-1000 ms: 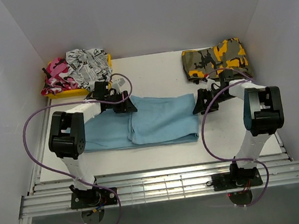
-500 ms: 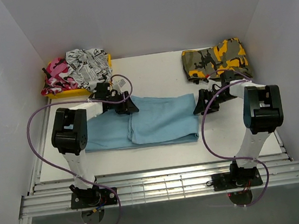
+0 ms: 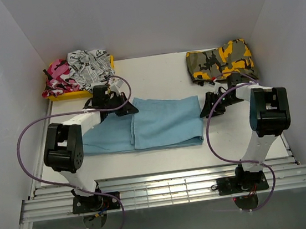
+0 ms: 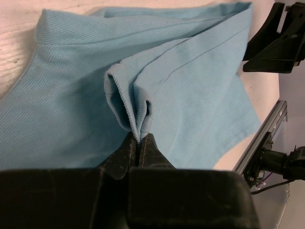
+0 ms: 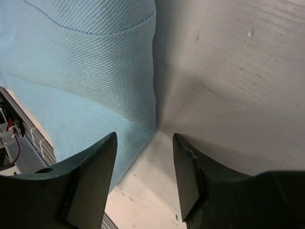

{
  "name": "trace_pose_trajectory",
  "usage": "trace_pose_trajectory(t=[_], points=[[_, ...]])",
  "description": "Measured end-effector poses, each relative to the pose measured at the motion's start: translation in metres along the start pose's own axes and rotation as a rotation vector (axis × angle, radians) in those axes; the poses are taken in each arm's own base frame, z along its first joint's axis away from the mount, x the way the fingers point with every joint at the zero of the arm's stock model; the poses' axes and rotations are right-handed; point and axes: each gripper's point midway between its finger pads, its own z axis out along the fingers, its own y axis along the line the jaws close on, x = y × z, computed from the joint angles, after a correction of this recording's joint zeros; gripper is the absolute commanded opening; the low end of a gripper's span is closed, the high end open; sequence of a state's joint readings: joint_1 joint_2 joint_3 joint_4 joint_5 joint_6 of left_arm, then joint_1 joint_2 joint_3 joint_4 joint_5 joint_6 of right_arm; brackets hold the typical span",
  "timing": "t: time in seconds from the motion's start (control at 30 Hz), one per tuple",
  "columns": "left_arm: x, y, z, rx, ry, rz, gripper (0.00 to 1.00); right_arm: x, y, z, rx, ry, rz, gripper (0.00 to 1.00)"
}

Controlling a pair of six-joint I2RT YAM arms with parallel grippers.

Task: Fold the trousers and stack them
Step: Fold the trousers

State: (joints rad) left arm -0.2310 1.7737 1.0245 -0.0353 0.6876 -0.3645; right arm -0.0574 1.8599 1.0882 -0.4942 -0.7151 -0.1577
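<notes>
The light-blue trousers [image 3: 163,125] lie folded across the middle of the table. My left gripper [image 3: 125,108] is at the left edge of their folded-over layer, shut on a pinched-up ridge of the cloth [image 4: 131,102]; in the left wrist view the gripper [image 4: 140,139] has its tips pressed together on that fold. My right gripper [image 3: 205,108] is at the middle of the trousers' right edge. In the right wrist view it [image 5: 143,138] stands open, low over the table, one finger over the cloth [image 5: 90,71] and the other over bare table, with nothing held.
A folded yellow-and-olive camouflage garment [image 3: 220,61] lies at the back right. A yellow tray [image 3: 78,93] at the back left holds pink camouflage and black-and-white printed clothes. Metal rails [image 3: 168,191] run along the near edge; white walls stand close on both sides.
My left gripper has closed on the edge of the trousers' folded-over layer, and its arm has swung out to the left. My right gripper's jaws have narrowed a little; it stays at the middle of the right edge.
</notes>
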Motion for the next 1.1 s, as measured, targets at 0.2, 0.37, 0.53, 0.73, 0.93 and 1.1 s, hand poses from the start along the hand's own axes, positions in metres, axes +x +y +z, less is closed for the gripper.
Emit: trace_pose_trajectory(t=[0.2, 0.37, 0.53, 0.73, 0.93, 1.1], points=[[-0.014, -0.005, -0.01, -0.023, -0.07, 0.02, 0.0, 0.0, -0.002, -0.001, -0.001, -0.005, 0.007, 0.58], [0.001, 0.024, 0.012, -0.057, -0.021, -0.028, 0.05, 0.001, 0.001, -0.001, -0.018, -0.005, 0.004, 0.73], [0.013, 0.049, 0.025, -0.107, 0.022, -0.071, 0.15, 0.007, 0.009, -0.005, -0.042, 0.002, -0.019, 0.79], [0.01, 0.051, 0.02, -0.13, 0.028, -0.057, 0.24, 0.036, 0.016, -0.015, -0.027, 0.058, -0.048, 0.78], [0.007, 0.045, 0.008, -0.133, 0.032, -0.041, 0.36, 0.051, 0.022, -0.047, 0.09, 0.051, -0.24, 0.83], [0.009, 0.043, 0.004, -0.131, 0.046, -0.035, 0.55, 0.038, 0.041, -0.074, 0.313, -0.061, -0.561, 0.93]])
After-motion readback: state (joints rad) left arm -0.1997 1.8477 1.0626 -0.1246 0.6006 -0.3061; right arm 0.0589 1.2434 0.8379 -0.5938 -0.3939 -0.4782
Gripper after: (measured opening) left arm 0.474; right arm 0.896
